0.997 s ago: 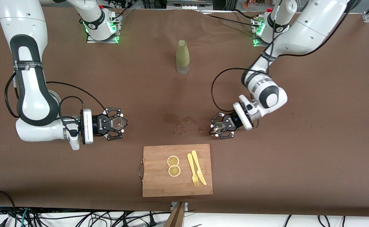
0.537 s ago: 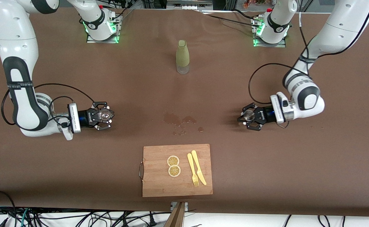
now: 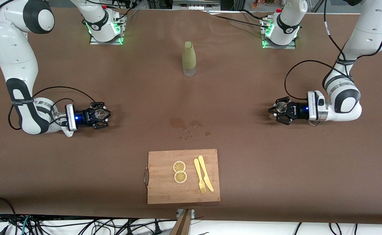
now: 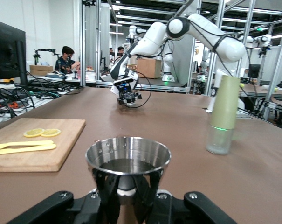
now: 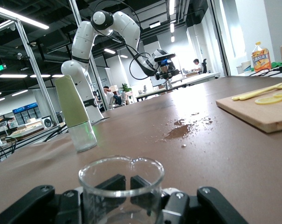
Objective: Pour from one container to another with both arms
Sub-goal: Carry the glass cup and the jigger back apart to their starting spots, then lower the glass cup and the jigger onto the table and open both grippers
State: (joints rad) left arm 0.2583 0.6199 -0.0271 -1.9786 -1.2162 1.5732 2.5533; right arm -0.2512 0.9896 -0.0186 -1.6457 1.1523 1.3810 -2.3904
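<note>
My left gripper point(image 3: 279, 111) is shut on a steel cup point(image 3: 281, 106), held upright low over the brown table toward the left arm's end. In the left wrist view the steel cup point(image 4: 128, 156) stands between the black fingers point(image 4: 103, 186) of the left gripper point(image 4: 127, 189), with some liquid inside. My right gripper point(image 3: 100, 115) is shut on a clear glass beaker point(image 3: 102, 113), upright and low over the table toward the right arm's end. The beaker point(image 5: 121, 182) fills the foreground of the right wrist view, with the right gripper point(image 5: 131, 186) gripping it.
A bottle in a green sleeve point(image 3: 189, 58) stands mid-table, farther from the front camera. A wet spill point(image 3: 186, 125) marks the cloth between the grippers. Nearer the front camera, a wooden cutting board point(image 3: 164, 189) carries two lemon slices point(image 3: 179, 171), a yellow fork and a knife point(image 3: 205, 178).
Both arms have swung apart from the table's middle, each toward its own end, carrying the steel cup and the beaker upright, the beaker now lower over the table.
</note>
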